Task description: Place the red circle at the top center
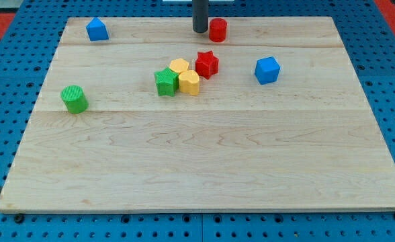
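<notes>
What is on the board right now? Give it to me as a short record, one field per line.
tip: my tip at the view's top centre, just left of the red circle
centre cluster: green star, two yellow blocks, red star, packed close
blue blocks: one at top left, one right of the cluster
green cylinder: alone at the left
board: wooden board

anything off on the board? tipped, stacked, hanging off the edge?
Nothing stands out. My tip sits just left of the red circle at the view's top centre. The other blocks rest flat on the board, none over an edge.
</notes>
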Controlling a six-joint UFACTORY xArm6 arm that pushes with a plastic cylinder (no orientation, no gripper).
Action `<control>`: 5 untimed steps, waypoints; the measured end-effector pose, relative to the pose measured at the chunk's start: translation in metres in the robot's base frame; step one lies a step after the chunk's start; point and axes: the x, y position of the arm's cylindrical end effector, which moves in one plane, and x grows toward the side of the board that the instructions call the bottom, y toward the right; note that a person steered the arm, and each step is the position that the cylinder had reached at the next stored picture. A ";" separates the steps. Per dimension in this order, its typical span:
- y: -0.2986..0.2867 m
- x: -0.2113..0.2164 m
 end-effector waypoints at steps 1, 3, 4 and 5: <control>0.009 0.045; 0.081 0.019; 0.082 0.005; 0.044 0.004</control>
